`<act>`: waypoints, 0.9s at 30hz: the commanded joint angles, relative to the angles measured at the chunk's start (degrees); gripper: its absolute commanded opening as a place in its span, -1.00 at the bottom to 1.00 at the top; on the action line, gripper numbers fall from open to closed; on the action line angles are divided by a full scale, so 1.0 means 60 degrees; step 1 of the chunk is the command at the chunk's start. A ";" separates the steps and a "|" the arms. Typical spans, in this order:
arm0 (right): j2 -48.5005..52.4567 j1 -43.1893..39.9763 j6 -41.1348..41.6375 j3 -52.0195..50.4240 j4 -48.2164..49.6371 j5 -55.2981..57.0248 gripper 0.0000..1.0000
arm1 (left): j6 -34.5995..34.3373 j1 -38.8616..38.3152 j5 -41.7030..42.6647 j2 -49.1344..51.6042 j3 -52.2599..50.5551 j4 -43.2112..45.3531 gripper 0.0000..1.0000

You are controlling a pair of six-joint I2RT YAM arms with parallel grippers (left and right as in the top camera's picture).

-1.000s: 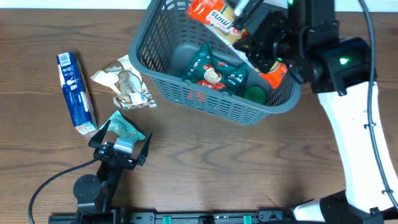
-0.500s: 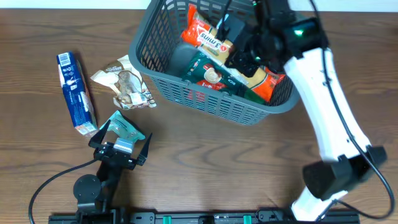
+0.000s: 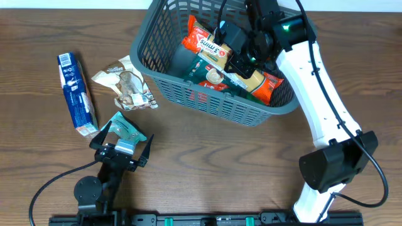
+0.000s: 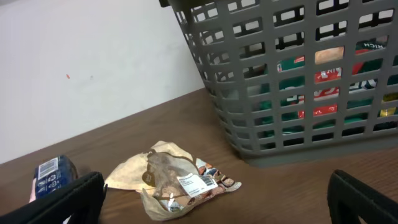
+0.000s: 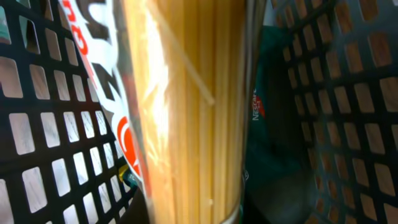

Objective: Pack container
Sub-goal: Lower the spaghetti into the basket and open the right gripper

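Observation:
The container (image 3: 207,103), a dark grey slotted basket, stands at the back middle of the table. Inside it my right gripper (image 3: 243,55) is shut on a long spaghetti packet (image 3: 207,44), red with a clear window, held slanting over a green packet (image 3: 210,76). The right wrist view is filled by the spaghetti packet (image 5: 186,106), with the container's lattice wall (image 5: 37,137) on both sides; the fingers are hidden. My left gripper (image 3: 124,144) rests open near the front left, next to a teal packet (image 3: 127,129). In the left wrist view my left gripper (image 4: 214,202) faces the container (image 4: 249,93).
A brown snack packet (image 3: 125,85) lies left of the container, also seen as the snack packet (image 4: 171,180) in the left wrist view. A blue packet (image 3: 75,94) lies further left, its end (image 4: 53,174) showing by the left finger.
My right arm has swung left and down into the container with the spaghetti packet, which now lies lower over the green packet. The left arm has not moved.

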 commanded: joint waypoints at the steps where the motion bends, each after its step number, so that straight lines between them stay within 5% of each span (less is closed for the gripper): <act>1: -0.0098 0.0073 -0.0011 0.0204 0.0135 -0.0335 -0.97 | 0.0087 -0.0029 0.0168 -0.0007 -0.0178 -0.0328 0.97; 27: -0.0069 0.0080 -0.0186 -0.0958 0.0237 -0.0943 -0.97 | 0.0087 -0.0029 0.0168 -0.0007 -0.0178 -0.0328 0.97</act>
